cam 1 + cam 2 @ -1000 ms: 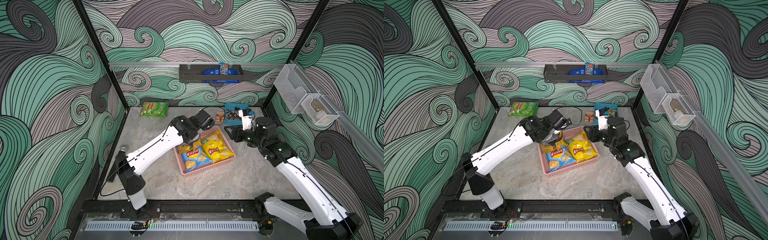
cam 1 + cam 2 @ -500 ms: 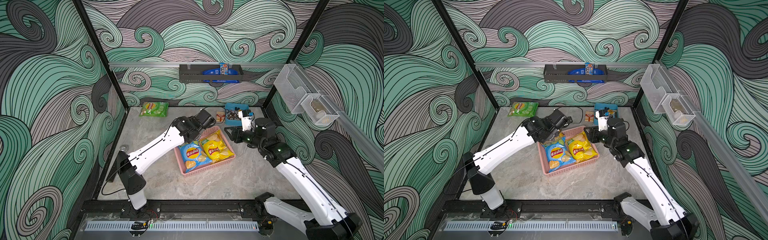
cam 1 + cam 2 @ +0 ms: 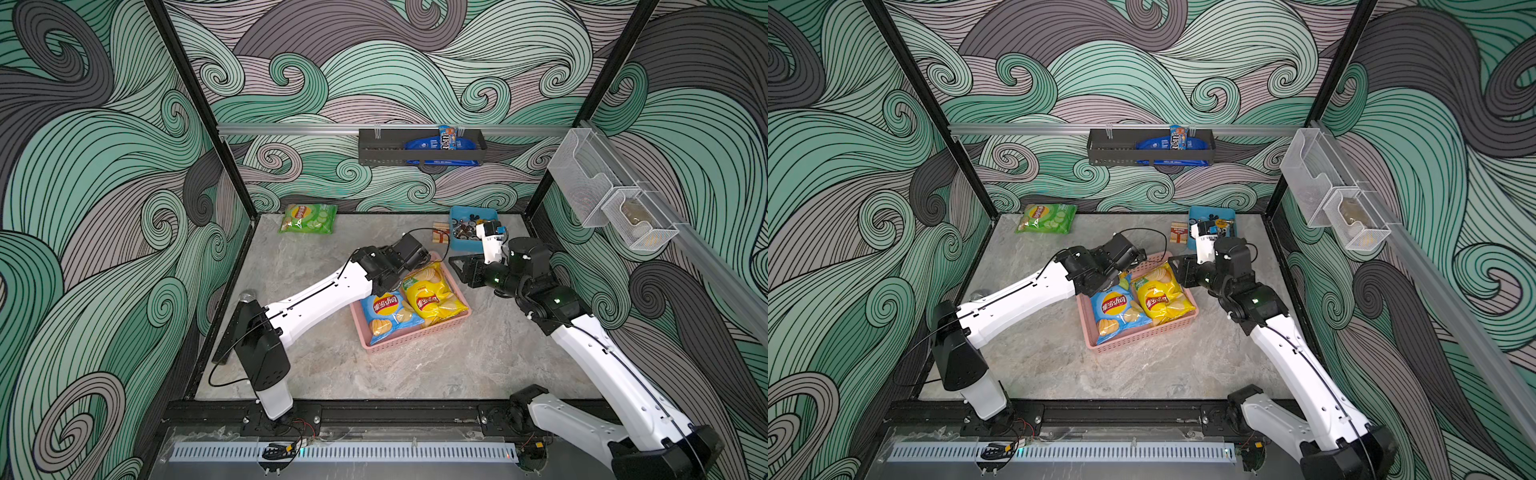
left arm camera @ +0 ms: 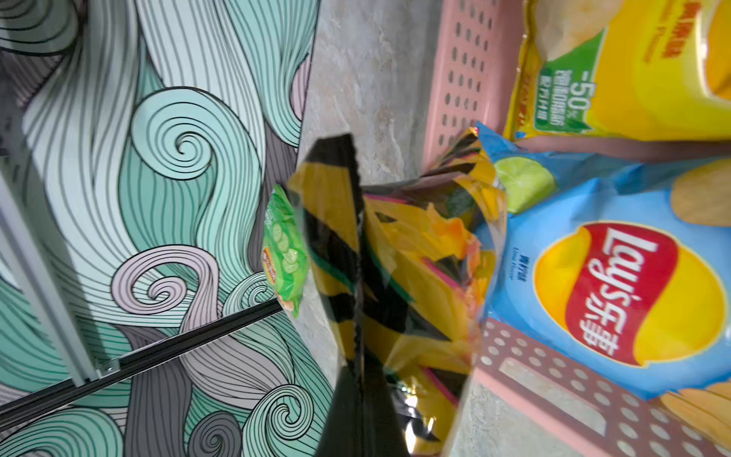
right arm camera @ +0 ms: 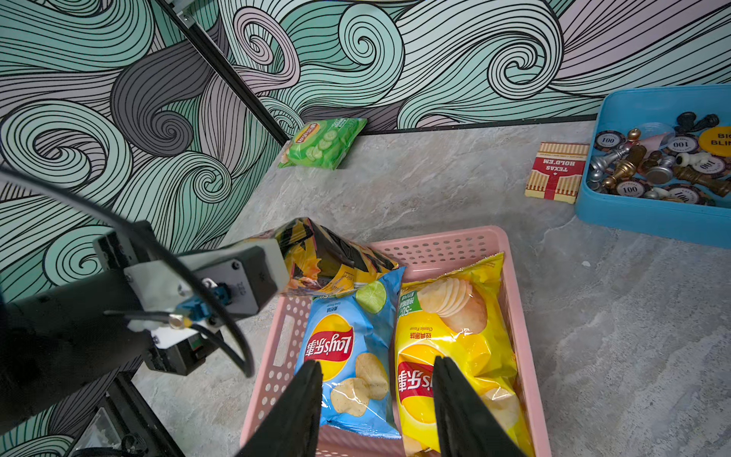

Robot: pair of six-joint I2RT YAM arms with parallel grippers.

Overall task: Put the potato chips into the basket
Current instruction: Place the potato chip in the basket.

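Two lie in the basket (image 3: pixel 415 334) (blue bag (image 3: pixel 384 313), yellow bag (image 3: pixel 434 297)).

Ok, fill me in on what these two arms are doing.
The left gripper is shut on the black-and-yellow bag, holding it at a corner of the pink basket. The blue bag and yellow bag lie inside. The green bag lies on the table by the back wall. The right gripper hovers open over the basket, empty.
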